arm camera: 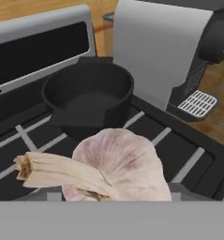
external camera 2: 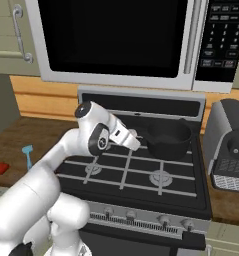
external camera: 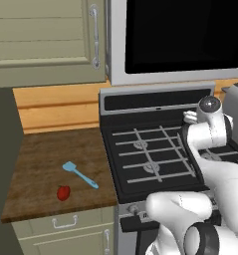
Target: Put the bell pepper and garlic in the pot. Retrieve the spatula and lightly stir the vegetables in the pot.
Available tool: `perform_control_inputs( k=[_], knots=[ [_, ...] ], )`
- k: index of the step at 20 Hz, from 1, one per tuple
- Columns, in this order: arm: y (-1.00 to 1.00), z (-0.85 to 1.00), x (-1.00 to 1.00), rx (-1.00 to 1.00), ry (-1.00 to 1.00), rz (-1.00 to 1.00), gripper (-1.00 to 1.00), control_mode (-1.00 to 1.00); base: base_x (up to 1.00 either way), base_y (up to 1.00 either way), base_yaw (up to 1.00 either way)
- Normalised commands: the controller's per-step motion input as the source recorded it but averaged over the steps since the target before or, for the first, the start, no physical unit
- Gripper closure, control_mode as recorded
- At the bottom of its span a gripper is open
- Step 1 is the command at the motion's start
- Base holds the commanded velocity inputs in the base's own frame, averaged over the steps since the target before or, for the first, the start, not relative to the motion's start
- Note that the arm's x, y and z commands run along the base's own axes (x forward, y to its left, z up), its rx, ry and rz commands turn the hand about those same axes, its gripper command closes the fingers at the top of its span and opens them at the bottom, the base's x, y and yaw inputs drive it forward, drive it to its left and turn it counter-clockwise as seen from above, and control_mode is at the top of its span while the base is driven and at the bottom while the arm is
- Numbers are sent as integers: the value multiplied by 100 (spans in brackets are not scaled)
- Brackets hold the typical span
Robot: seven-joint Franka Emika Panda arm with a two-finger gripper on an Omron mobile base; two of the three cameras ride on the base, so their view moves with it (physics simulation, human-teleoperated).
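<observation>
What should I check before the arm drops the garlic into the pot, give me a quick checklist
1. Garlic held in the claw: ok, the bulb sits right at the fingers in the hand view.
2. Pot standing upright on the stove, back right burner: ok.
3. Pot inside free of other things: ok, bare black floor in the hand view.
4. Claw over the pot: not ok, it is short of the rim, to the pot's left in the right base view.
5. Bell pepper and spatula waiting on the wooden counter: ok, lying apart.
6. Firmness of the grip: cannot tell.
</observation>
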Motion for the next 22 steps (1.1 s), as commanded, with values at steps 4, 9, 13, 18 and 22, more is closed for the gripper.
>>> perform_control_inputs(
  k=[4,9,13,18,22],
  knots=[
    [-85,0,56,2,3,-2,100,-100,0,0,0],
    [-58,0,72,5,1,0,100,-100,0,0,0],
    [-44,-10,70,1,0,5,100,-100,0,0,0],
    [-28,-33,61,0,4,10,100,-100,0,0,0],
    [-17,-38,48,0,5,13,100,-100,0,0,0]
  ],
)
